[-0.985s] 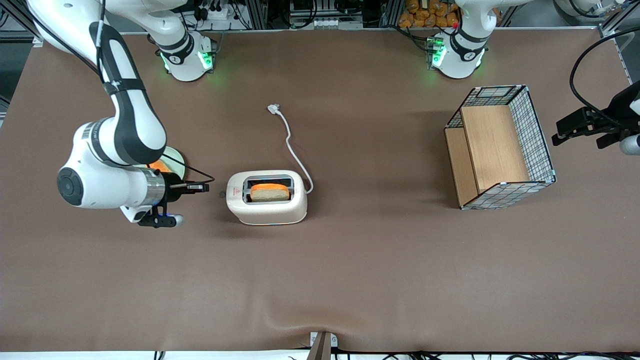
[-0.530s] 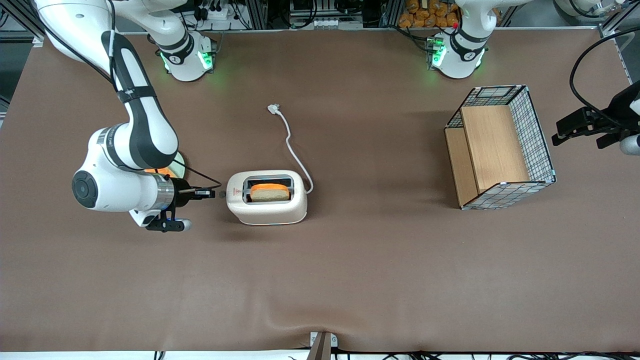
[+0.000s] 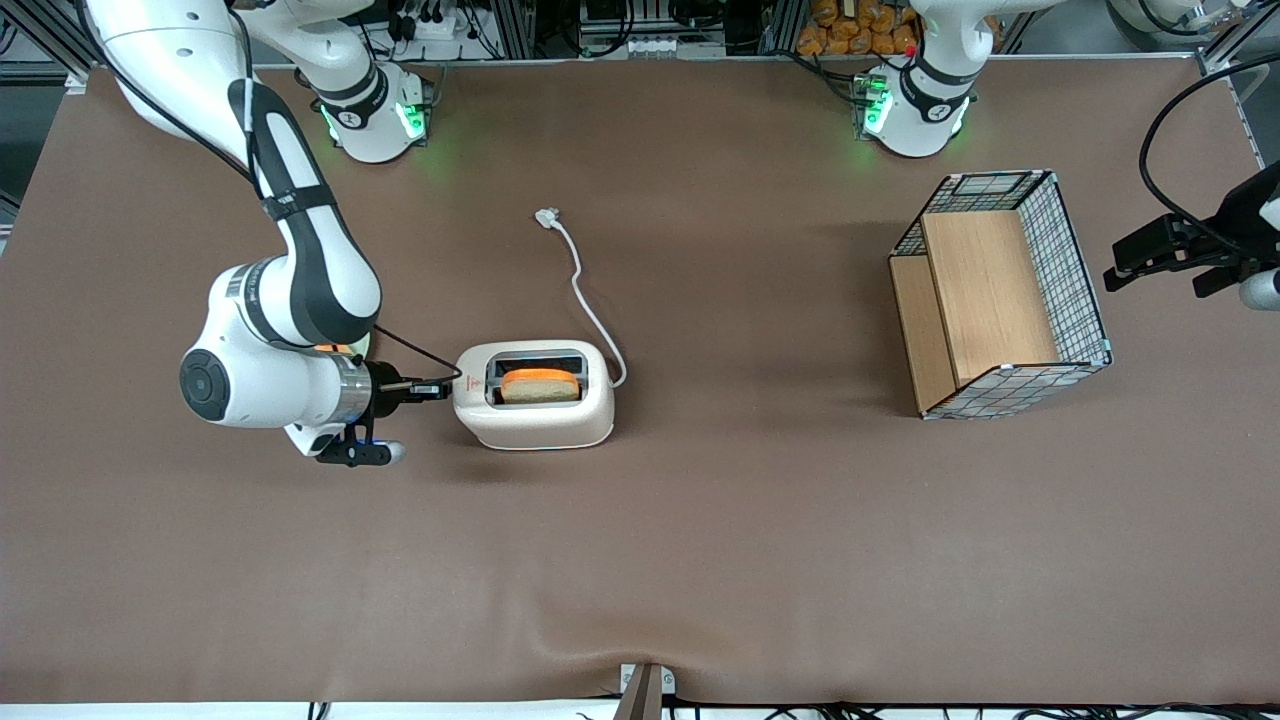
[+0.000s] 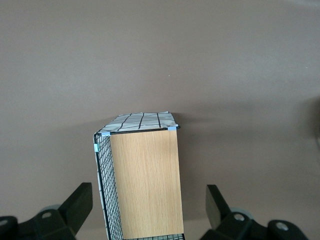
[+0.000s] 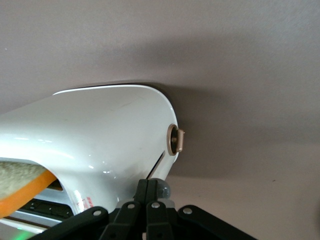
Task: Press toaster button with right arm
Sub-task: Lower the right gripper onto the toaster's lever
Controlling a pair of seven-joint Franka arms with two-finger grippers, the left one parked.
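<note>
The cream-white toaster (image 3: 535, 412) stands mid-table with a slice of bread (image 3: 540, 386) in one slot; its rounded shell shows close up in the right wrist view (image 5: 100, 135). The right arm (image 3: 300, 300) reaches steeply down toward the toaster's narrow end. My gripper (image 3: 443, 388) is shut and empty, its tips at that end. In the right wrist view the shut fingertips (image 5: 146, 186) touch the small grey toaster button (image 5: 162, 189), which peeks out beside them. A beige round dial (image 5: 176, 139) sits on the same end, apart from the fingers. In the front view the fingers hide the button.
The white cord (image 3: 585, 295) runs from the toaster to its plug (image 3: 546, 215), farther from the front camera. A plate (image 3: 350, 345) is mostly hidden under the arm. A wire crate with wooden panels (image 3: 1000, 300) stands toward the parked arm's end, also in the left wrist view (image 4: 145, 185).
The right arm has moved steadily toward the toaster. The shut fingertips went from a gap away to reaching the narrow end at the button. The toaster has not moved.
</note>
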